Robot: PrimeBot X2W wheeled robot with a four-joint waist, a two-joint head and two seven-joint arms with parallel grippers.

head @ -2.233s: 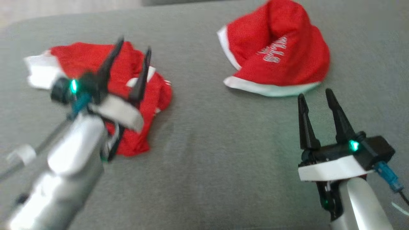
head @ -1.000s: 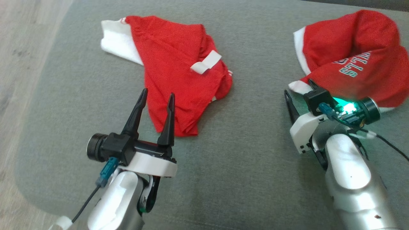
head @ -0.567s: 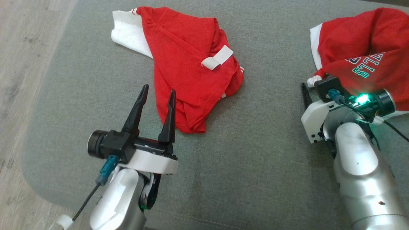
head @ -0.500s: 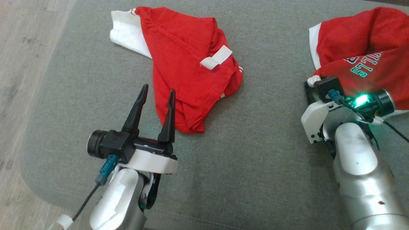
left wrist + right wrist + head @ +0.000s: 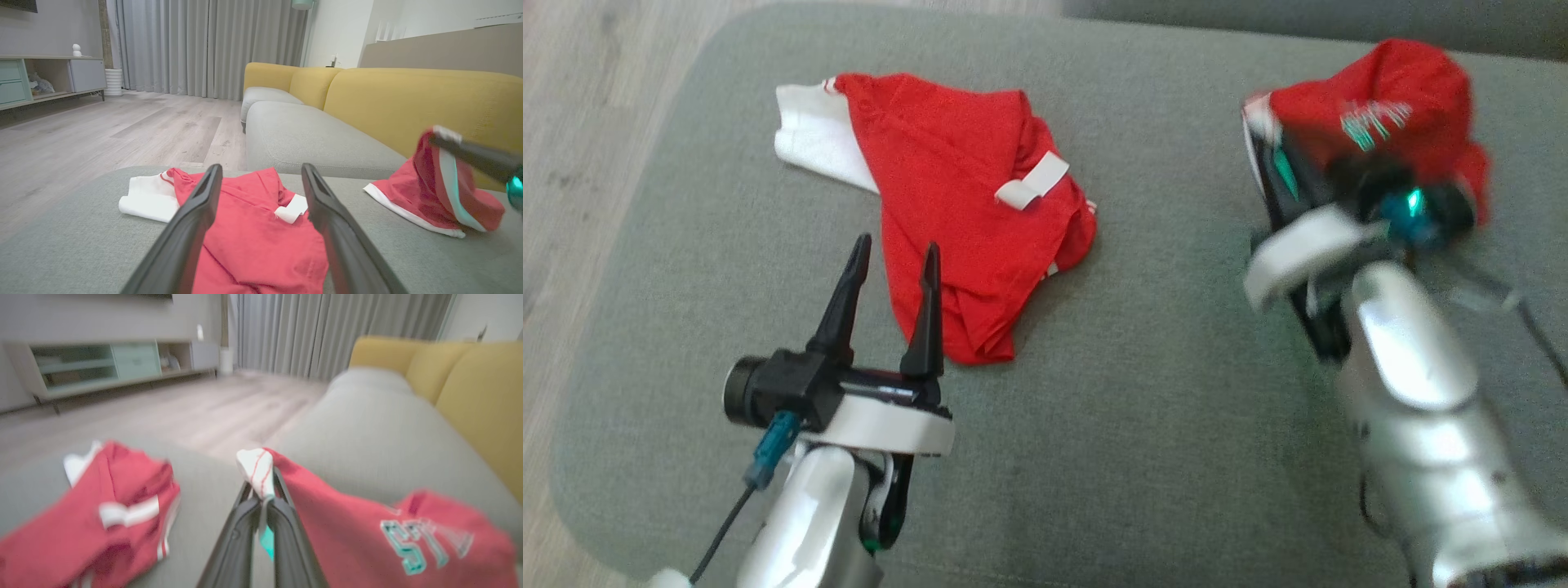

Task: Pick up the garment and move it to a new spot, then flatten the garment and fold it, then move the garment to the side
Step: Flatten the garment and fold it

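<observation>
The garment (image 5: 1380, 122) is red with white trim and teal lettering, bunched at the right of the grey cushion (image 5: 1135, 408). My right gripper (image 5: 1262, 131) is shut on its white hem, and the cloth rises from the cushion at that corner. In the right wrist view the white hem (image 5: 257, 469) is pinched between the closed fingers of the right gripper (image 5: 261, 494), with the garment (image 5: 367, 522) trailing to the right. My left gripper (image 5: 894, 249) is open and holds nothing, just in front of a second red garment (image 5: 956, 188).
The second red garment (image 5: 253, 245), with a white sleeve and a white tab, lies flat on the cushion's left half. Wooden floor (image 5: 572, 122) runs past the cushion's left edge. A yellow sofa (image 5: 408, 94) stands behind. Bare cushion lies between the two garments and towards me.
My right gripper has shut on the lettered garment's white hem and raised it, bunching the cloth. The left gripper has stayed open but drawn back from over the second garment. The head camera has shifted slightly.
</observation>
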